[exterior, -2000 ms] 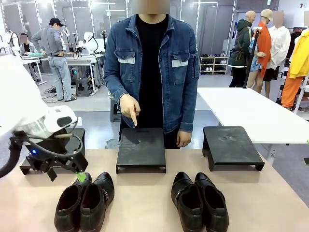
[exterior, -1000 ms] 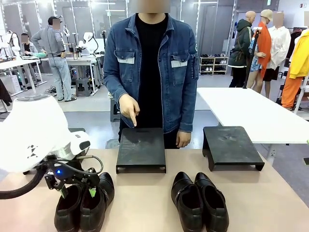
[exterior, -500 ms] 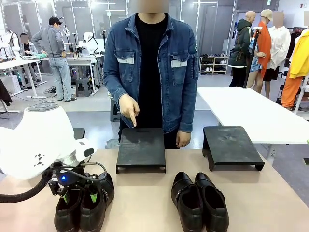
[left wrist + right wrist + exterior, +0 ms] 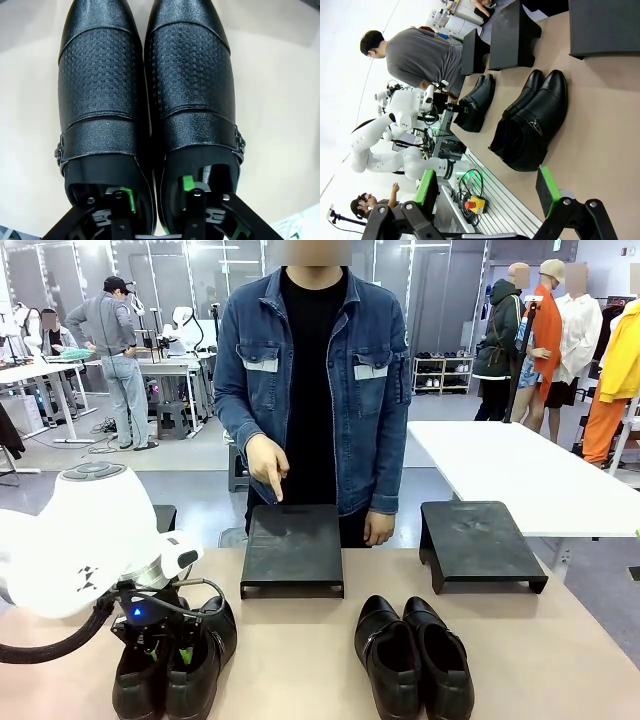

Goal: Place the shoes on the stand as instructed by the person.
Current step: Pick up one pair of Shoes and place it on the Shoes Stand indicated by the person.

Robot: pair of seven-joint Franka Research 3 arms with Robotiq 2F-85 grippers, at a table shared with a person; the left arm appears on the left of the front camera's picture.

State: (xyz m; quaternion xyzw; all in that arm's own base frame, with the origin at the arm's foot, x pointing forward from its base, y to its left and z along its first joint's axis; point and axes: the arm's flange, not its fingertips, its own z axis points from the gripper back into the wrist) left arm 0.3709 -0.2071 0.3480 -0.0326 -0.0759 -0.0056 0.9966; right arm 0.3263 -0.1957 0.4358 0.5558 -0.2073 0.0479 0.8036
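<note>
Inventory, on the surface:
- Black dress shoes: 4, as a left pair and a right pair.
- Black stands: 3: left stand, middle stand, right stand.
- Person at the far side: 1.

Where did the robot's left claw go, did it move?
Yes. The left gripper dropped down and slightly to the right, its fingers inside the left pair of glossy black shoes.

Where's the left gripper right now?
Front view, near-left of the table: the left gripper sits on the left pair of shoes, one finger inside each shoe's opening, straddling their adjoining inner walls.
</note>
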